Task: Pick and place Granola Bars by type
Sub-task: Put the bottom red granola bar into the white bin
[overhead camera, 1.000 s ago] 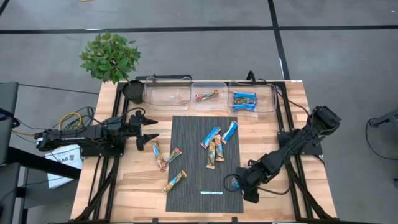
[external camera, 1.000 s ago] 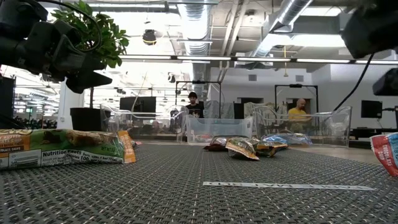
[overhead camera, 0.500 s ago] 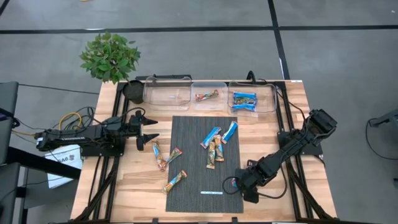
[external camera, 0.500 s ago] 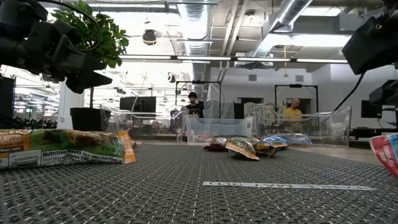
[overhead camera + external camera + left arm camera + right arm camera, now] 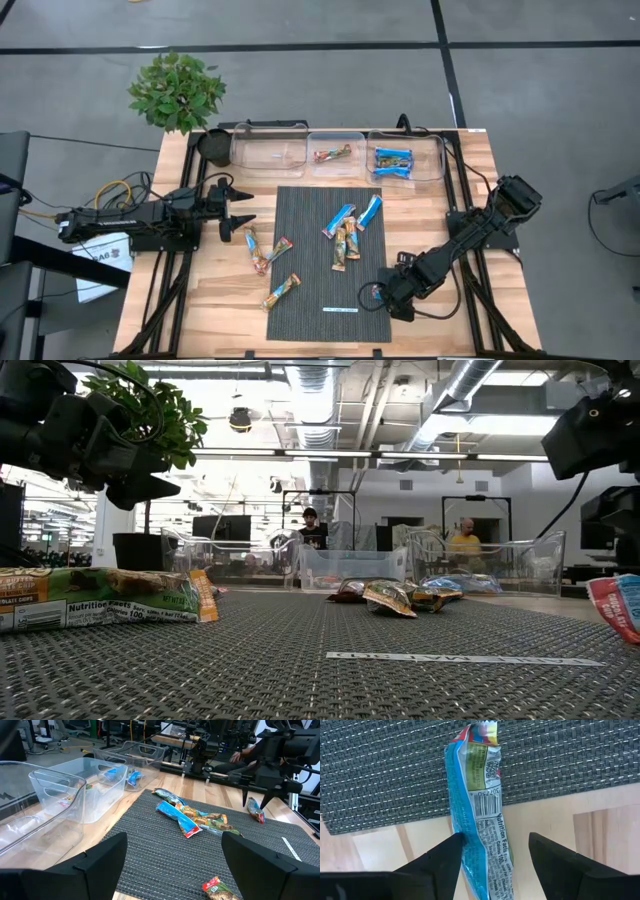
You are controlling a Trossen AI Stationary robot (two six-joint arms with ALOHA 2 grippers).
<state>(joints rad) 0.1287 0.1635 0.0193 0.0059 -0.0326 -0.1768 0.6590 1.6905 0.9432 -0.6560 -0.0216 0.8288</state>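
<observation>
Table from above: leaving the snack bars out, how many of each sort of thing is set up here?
Clear bins: 3
Mat: 1
Plant: 1
White strip: 1
Robot arms: 2
Total: 8

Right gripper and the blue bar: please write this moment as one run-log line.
right gripper: open, straddling blue bar at mat edge | left gripper: open, waiting left of mat | bins: two hold bars
</observation>
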